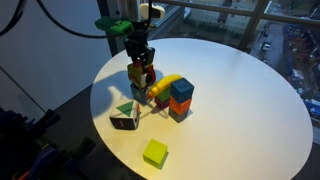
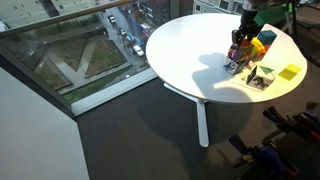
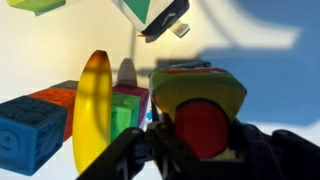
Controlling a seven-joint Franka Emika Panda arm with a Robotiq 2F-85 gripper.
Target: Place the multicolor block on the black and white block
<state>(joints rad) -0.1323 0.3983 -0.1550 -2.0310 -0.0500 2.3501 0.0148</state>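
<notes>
One table (image 1: 230,90). One yellow banana (image 1: 167,86). At least six blocks: one multicolor block (image 1: 144,72), one black and white block (image 2: 231,65), one teal block (image 1: 182,91), one orange block (image 1: 179,109), one green-triangle cube (image 1: 125,116) and one lime-green block (image 1: 155,152). One gripper (image 1: 141,58).

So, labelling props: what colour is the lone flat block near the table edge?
The block is lime yellow, clearest in an exterior view.

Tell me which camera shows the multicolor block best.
Wrist view: the multicolor block fills the centre, its red mark plain. In both exterior views it is small and partly hidden by the gripper.
</notes>
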